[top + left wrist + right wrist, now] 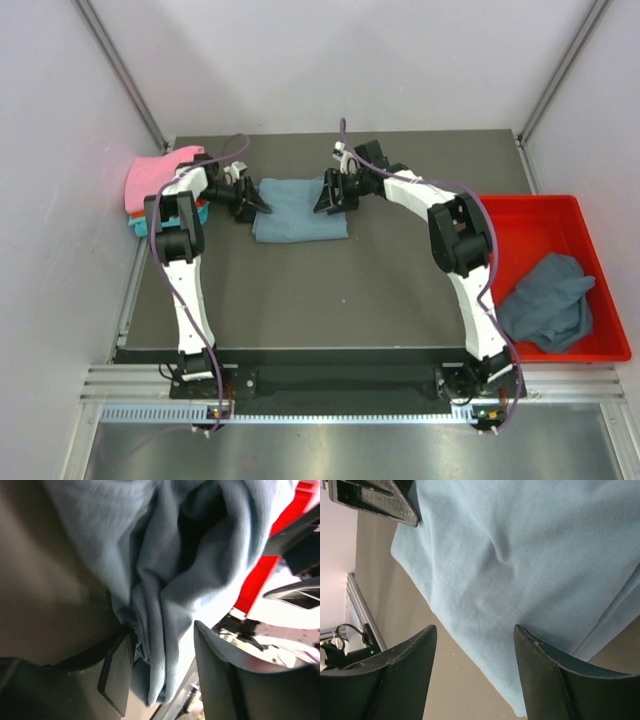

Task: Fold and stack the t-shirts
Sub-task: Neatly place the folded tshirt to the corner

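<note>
The blue-grey shirt (300, 208) lies folded on the table (330, 300), towards the far edge, with one of my arms at each end of it. My left jaws stand spread at its left end. A bunched fold of the cloth hangs between them, lying against one finger (117, 672), with a gap showing before the other. From above, my own wrist covers that end, so I cannot make out how much cloth is gathered there. My right jaws are spread too, low over the shirt's right end with flat cloth below them and nothing pinched. The far side of that end is hidden from above by my wrist. In my right wrist view a finger of my left gripper sits at the cloth's edge, cut off by the frame. Behind my left arm lies a pink shirt (155, 178), with slivers of orange (203, 212) and teal (140, 228) under it, mostly hidden. Another blue-grey shirt (552, 300) lies crumpled in the red tray (530, 202) to the right, its shape impossible to read.
</note>
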